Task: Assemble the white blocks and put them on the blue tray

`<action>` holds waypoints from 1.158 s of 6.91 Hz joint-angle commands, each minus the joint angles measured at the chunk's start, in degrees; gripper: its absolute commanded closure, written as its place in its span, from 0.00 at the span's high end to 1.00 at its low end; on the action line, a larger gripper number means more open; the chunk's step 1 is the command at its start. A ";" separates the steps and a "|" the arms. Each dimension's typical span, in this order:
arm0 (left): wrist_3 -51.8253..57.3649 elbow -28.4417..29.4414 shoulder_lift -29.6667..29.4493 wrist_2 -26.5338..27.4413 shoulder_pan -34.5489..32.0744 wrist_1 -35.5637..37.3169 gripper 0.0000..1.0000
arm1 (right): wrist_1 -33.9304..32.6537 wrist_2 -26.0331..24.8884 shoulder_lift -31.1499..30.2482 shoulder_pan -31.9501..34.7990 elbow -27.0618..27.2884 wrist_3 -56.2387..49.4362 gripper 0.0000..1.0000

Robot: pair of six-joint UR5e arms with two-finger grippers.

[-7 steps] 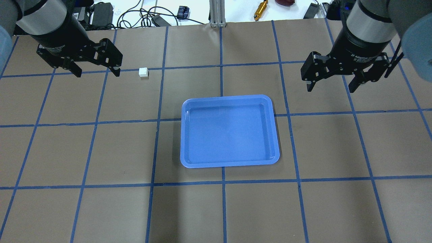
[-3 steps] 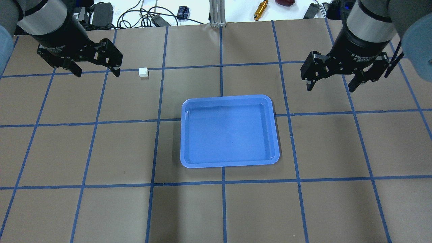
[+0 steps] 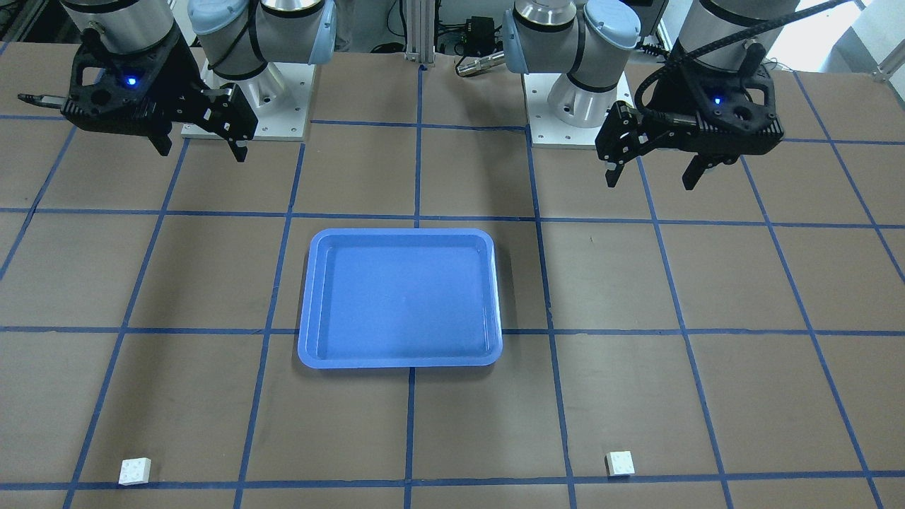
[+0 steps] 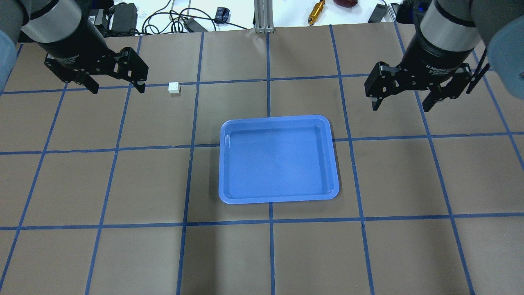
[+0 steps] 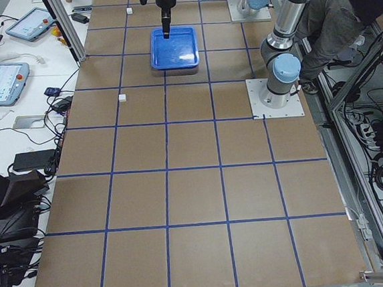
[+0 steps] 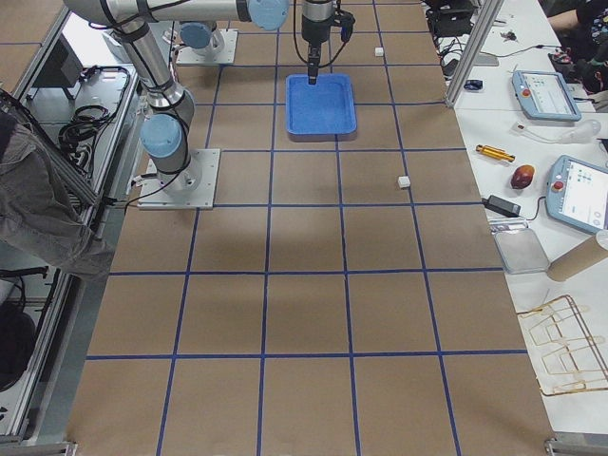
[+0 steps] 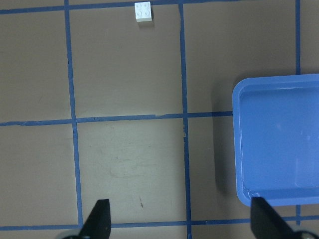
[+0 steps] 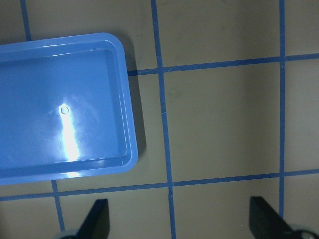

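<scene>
The blue tray (image 4: 278, 159) lies empty at the table's middle; it also shows in the front view (image 3: 401, 297). One white block (image 4: 174, 88) sits on the far left, to the right of my left gripper (image 4: 118, 89), which is open and empty above the table. The left wrist view shows this block (image 7: 143, 12) far ahead and the tray's corner (image 7: 279, 139). The other white block (image 3: 134, 471) sits far right; the overhead view hides it behind my right arm. My right gripper (image 4: 401, 107) is open and empty. The first block (image 3: 620, 463) lies far from my left gripper (image 3: 650, 182).
Blue tape lines grid the brown table (image 4: 143, 184). Cables, a yellow tool (image 4: 316, 12) and an aluminium post (image 4: 264, 16) lie beyond the far edge. The right wrist view shows only the tray's corner (image 8: 65, 104) and bare table.
Neither gripper has moved. The tray and the visible block have not moved.
</scene>
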 commanded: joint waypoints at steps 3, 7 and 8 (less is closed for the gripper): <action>0.23 0.52 -0.61 -0.45 0.09 0.43 1.00 | 0.00 0.00 0.00 0.00 0.00 0.09 1.00; 2.85 3.15 -10.69 -2.21 0.26 7.19 1.00 | 0.00 0.09 0.00 0.00 0.00 0.09 1.00; 5.05 6.56 -14.29 -1.86 0.26 7.63 1.00 | 0.00 0.00 0.00 0.00 0.00 0.09 1.00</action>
